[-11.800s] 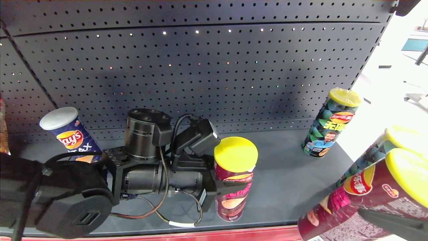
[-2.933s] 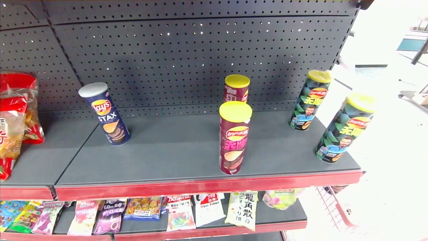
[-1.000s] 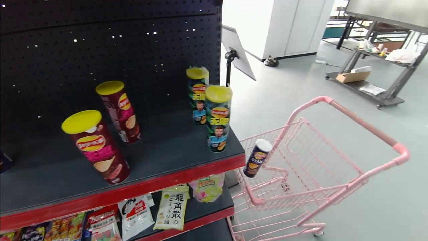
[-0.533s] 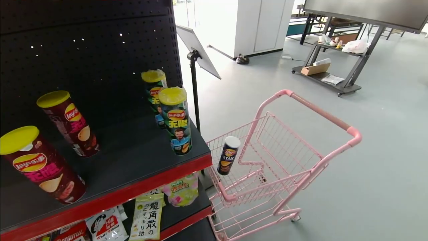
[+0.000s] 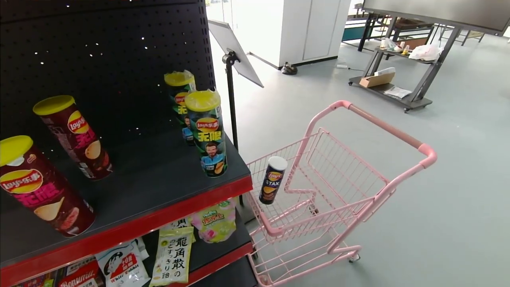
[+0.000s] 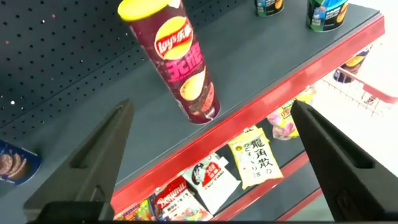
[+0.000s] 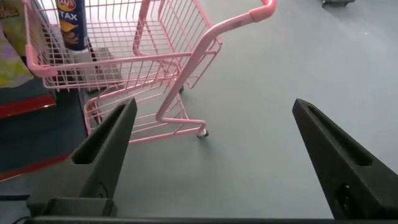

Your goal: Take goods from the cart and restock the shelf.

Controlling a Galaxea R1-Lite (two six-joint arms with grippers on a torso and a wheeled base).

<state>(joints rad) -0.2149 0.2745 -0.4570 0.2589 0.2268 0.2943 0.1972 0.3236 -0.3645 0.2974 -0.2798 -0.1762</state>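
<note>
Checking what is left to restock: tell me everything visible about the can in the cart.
The can is a dark blue tube with a white lid and a yellow-and-red logo above a chip picture. It stands upright, lid on, in the basket of the pink wire cart, at the corner nearest the shelf and close to the wire wall. No gripper touches it.
</note>
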